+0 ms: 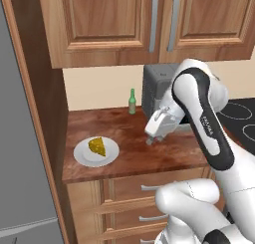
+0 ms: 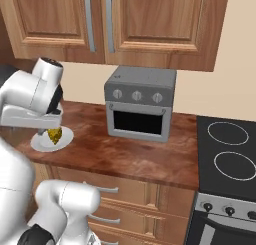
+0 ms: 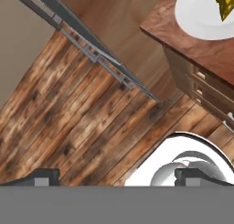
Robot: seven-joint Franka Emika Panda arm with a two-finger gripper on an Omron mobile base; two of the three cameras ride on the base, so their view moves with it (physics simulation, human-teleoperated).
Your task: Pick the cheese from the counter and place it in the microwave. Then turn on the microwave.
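The cheese [image 1: 97,146] sits on a white plate [image 1: 111,153] at the counter's [image 1: 149,153] left end. The tool [image 1: 153,136] hovers to its right, jaws wide and empty. The approach is in hand; next it must swing left and descend over the wedge.

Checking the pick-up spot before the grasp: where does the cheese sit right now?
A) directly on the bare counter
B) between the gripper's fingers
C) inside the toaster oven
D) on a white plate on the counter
D: the cheese rests on the white plate on the counter, while the open gripper hangs apart from it.
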